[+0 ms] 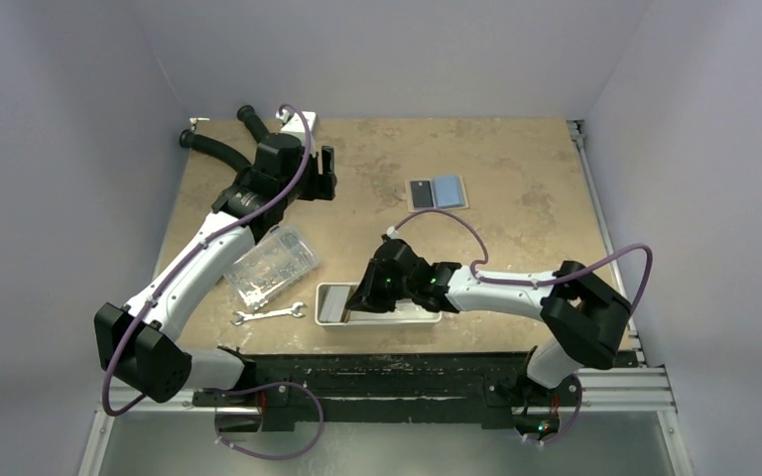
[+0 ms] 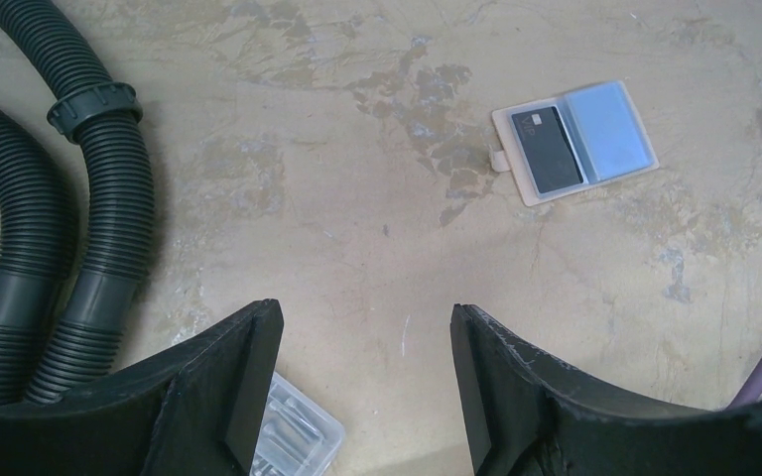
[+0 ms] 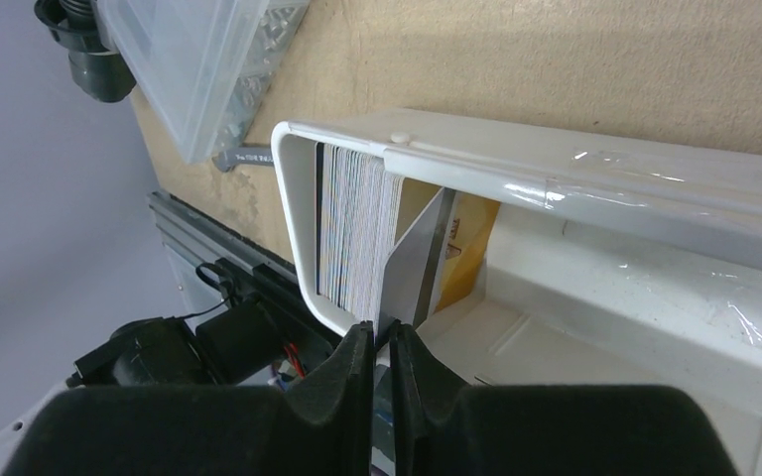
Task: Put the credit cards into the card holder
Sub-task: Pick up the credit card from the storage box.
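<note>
The card holder (image 1: pixel 438 192) lies open at the table's back middle, with a dark card (image 1: pixel 421 193) on its left panel and the right blue panel bare. It also shows in the left wrist view (image 2: pixel 575 142) with the dark card (image 2: pixel 549 150). My right gripper (image 3: pixel 381 335) is over the white tray (image 1: pixel 427 317) and is shut on the edge of a grey card (image 3: pixel 415 266), tilted off a stack of upright cards (image 3: pixel 357 226) at the tray's left end. My left gripper (image 2: pixel 367 342) is open and empty, above the table at the back left.
A clear plastic box (image 1: pixel 271 264) of small parts lies left of the tray. A silver wrench (image 1: pixel 268 315) lies in front of it. Black corrugated hoses (image 2: pixel 50 238) lie at the back left corner. The tray sits at the table's near edge.
</note>
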{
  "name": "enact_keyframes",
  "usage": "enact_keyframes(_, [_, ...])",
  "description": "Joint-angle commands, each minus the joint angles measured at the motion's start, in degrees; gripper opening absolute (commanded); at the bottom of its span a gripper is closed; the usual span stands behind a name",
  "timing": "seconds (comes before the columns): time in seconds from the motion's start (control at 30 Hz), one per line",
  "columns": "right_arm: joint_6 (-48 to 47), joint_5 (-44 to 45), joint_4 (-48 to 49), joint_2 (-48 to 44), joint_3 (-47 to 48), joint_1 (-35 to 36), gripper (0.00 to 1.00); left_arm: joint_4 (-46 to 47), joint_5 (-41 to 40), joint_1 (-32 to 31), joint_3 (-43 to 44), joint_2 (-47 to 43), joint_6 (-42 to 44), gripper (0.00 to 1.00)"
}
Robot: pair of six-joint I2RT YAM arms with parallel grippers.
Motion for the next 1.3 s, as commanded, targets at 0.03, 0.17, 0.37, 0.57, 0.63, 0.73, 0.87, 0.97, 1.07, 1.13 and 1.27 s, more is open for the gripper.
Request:
enact_keyframes(0.03, [0.3, -1.1, -2.6, -3.4, -1.0, 0.3, 0.04, 2.6, 1.4, 0.5, -0.6, 0.8, -0.3, 0.68])
enact_keyframes(0.17, [-2.5, -1.0, -6.6, -5.0, -0.8, -0.7, 0.0, 2.7, 2.2, 0.5, -0.7, 1.6, -0.5, 0.68])
enact_keyframes(0.37, [-11.1, -2.8, -13.8, -7.7, 0.4, -3.5, 0.0, 3.8, 4.6, 0.5, -1.2, 2.7, -0.7, 0.68])
enact_keyframes(0.57, [-18.4, -4.6, -17.8, -12.0, 0.8, -5.7, 0.0, 4.4, 10.2, 0.6, -1.0, 4.8, -0.8, 0.75])
enact_keyframes(0.63, [-20.6, -5.5, -17.4, -13.9, 0.0, -7.4, 0.0, 5.0, 12.5, 1.0, -1.0, 4.9, -1.2, 0.76])
enact_keyframes(0.73, [-25.5, -7.6, -14.2, -17.4, -1.7, -10.7, 0.0, 6.9, 18.5, 1.7, -1.8, 4.9, -1.9, 0.76])
enact_keyframes(0.87, [-37.9, -15.9, -10.0, -20.3, -2.1, -18.1, 0.0, 12.4, 31.1, 3.8, -3.6, 5.1, -4.9, 0.76])
enact_keyframes(0.97, [-44.0, -25.8, -2.6, -23.5, -5.5, -22.9, 0.0, 24.5, 46.0, 7.4, -7.0, 5.9, -11.7, 0.74])
enact_keyframes(1.07, [-41.8, -32.9, 8.1, -27.1, -10.1, -27.8, 0.0, 41.0, 59.6, 9.7, -10.5, 7.7, -22.5, 0.73])
enact_keyframes(1.13, [-40.2, -36.0, 10.8, -27.8, -11.9, -32.2, 0.0, 51.2, 64.4, 9.9, -12.5, 8.1, -29.3, 0.73])
enact_keyframes(1.27, [-36.6, -44.5, 16.6, -28.9, -14.4, -39.2, 0.0, 66.8, 65.8, 9.8, -19.3, 7.7, -41.4, 0.76])
